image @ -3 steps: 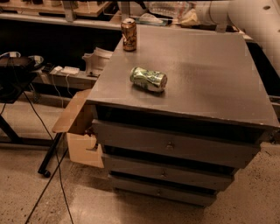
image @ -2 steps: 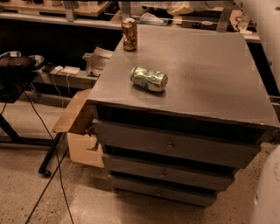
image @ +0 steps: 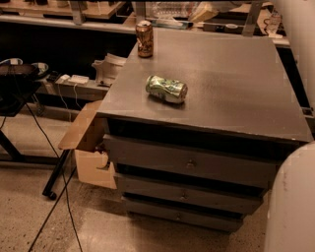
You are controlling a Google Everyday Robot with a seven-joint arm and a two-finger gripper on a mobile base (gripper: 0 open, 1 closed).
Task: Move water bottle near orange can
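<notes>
The gripper (image: 205,12) is out of view, higher than the cabinet (image: 236,83) top. The water bottle (image: 170,10) is just beside it, but I cannot tell whether it is gripped. The orange can (image: 144,39) stands near, past the bottle.

Dim, warm light falls from above on the surface (image: 236,83); a grainy pale sheen lies right of the green can (image: 167,89), deep shadow under the surface's front edge. My pincer is out of view.
</notes>
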